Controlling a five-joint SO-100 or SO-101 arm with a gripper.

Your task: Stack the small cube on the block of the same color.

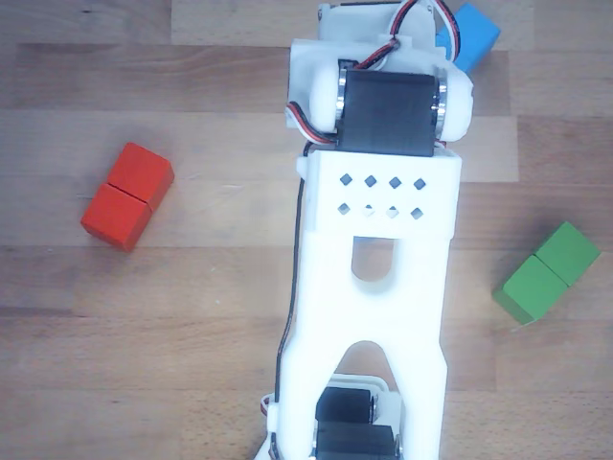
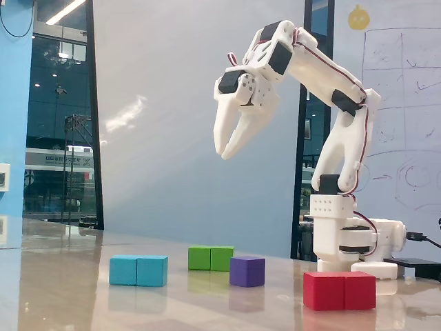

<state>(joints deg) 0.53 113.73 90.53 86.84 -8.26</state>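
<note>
In the fixed view, going left to right along the table (image 2: 62,276), the block of the same color (image 2: 138,270) lies on its long side at the left. Next comes a green block (image 2: 211,258) set further back, then the small cube (image 2: 247,271) just beside it and nearer the camera, looking purplish in this light. A red block (image 2: 340,289) lies at the right, in front of the arm's base.

The gripper (image 2: 229,149) hangs high above the table, well apart from every block, its jaws shut and holding nothing. So the task looks to be at its reach step: nothing is grasped or stacked yet.

The next move calls for lowering the jaws over the small cube. The green block close behind it is the likeliest thing to get nudged.

In the other view the arm hides the cube; only 1 corner of the light-blue block (image 1: 474,34) shows at top right.
</note>
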